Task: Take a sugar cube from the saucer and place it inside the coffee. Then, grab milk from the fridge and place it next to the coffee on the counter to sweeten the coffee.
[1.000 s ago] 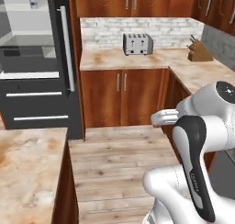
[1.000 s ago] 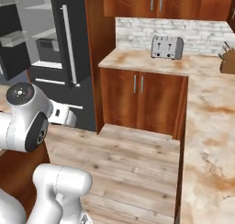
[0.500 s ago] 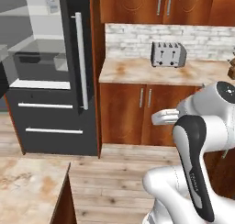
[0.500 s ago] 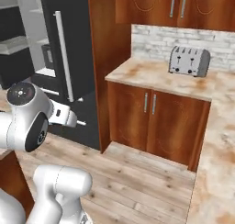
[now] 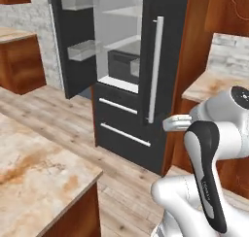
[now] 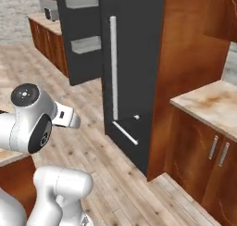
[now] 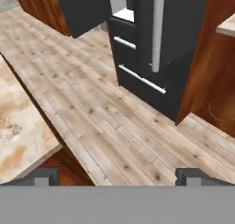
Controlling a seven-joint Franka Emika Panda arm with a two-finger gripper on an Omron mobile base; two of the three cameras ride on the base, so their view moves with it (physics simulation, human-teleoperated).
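Facing the fridge (image 5: 146,61), its left door standing open, gripper (image 7: 117,176) spreading wide and holding nothing, hanging over the floor (image 7: 114,122), counter (image 5: 34,168) corner nearby.

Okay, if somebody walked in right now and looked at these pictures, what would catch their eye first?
Probably the fridge, tall and dark grey in the middle of the left base view, its left door swung open on a pale interior with translucent shelves and clear door bins. Next comes its thick silver bar handle, running upright down the partly open right door. The open gripper looks over bare wooden floor towards it.
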